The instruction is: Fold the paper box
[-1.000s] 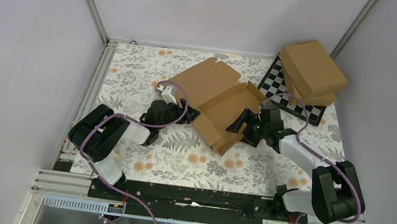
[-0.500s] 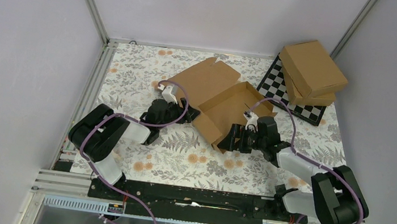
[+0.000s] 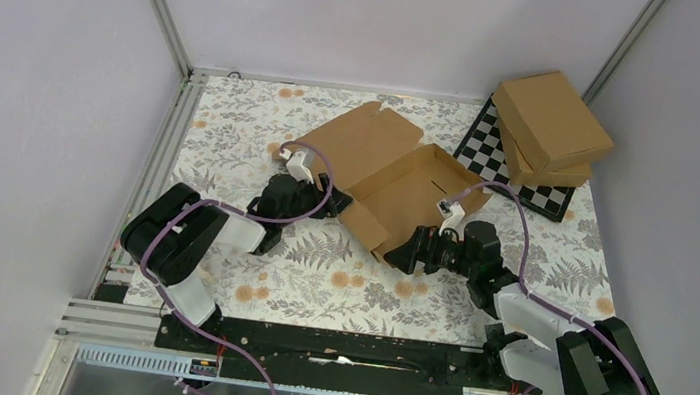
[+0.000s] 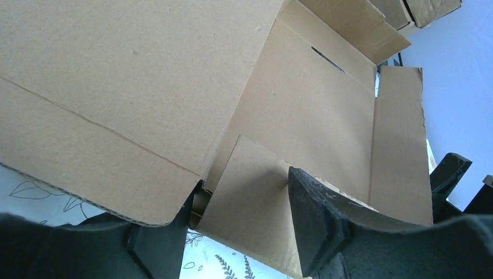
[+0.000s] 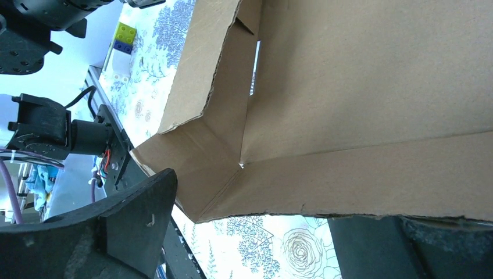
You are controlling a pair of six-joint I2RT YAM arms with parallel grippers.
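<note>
The paper box [image 3: 385, 167] lies in the middle of the flowered worktop [image 3: 316, 274], turned cornerwise and only partly folded. Its broad lid panel lies flat toward the far left, and its tray part toward the right has the near walls standing up and a thin slot cut in one panel. The left gripper [image 3: 333, 203] is at the box's left corner, where lid and tray meet. In the left wrist view its jaws stand partly apart with a short flap of the box between them, and one finger [image 4: 317, 224] lies against that flap. Whether they pinch it cannot be told. The right gripper [image 3: 401, 254] sits low at the box's near corner with its jaws spread wide and nothing in them. In the right wrist view the folded corner hangs between and above the fingers [image 5: 136, 218]. Purple cables [image 3: 324, 169] from both arms arch over the cardboard, one across the lid's near edge and the other over the tray's right side. At the far right a chequered board [image 3: 514, 182] lies with its left edge just beside the box's right corner, and two closed cardboard boxes [image 3: 552, 122] are stacked on it, leaning. A small green and blue brick [image 5: 125, 38] shows beyond the box in the right wrist view. Metal rails [image 3: 167, 135] line the worktop's left and near sides.
</note>
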